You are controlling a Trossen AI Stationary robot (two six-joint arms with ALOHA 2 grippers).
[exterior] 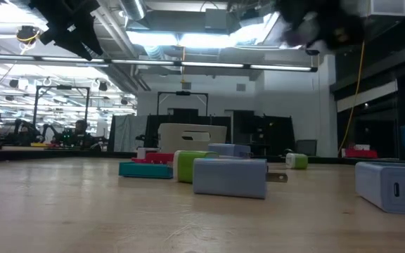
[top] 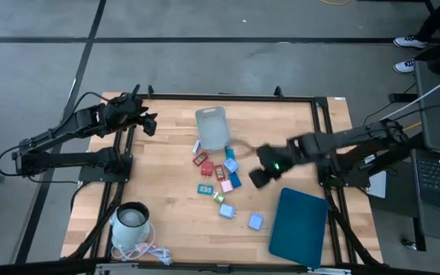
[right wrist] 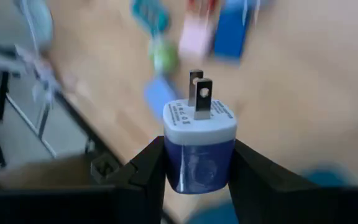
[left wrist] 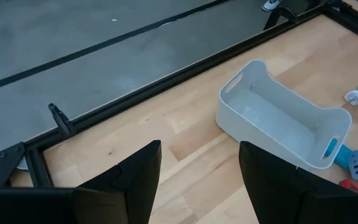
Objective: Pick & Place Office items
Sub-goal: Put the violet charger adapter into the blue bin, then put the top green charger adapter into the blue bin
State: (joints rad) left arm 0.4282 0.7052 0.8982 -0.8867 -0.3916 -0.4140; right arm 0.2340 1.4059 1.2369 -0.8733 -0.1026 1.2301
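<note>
Blue-and-white plug (right wrist: 199, 145) sits pinched between the right tool's (right wrist: 199, 163) fingers, prongs pointing away, lifted above the wooden tabletop (top: 170, 195). Right tool hangs just right of the loose items (top: 224, 183) clustered mid-tabletop, below the grey bin (top: 211, 127). Teal tray (top: 298, 224) lies nearer the front right. Left tool (left wrist: 199, 180) is parted, empty, over the far left corner.
</note>
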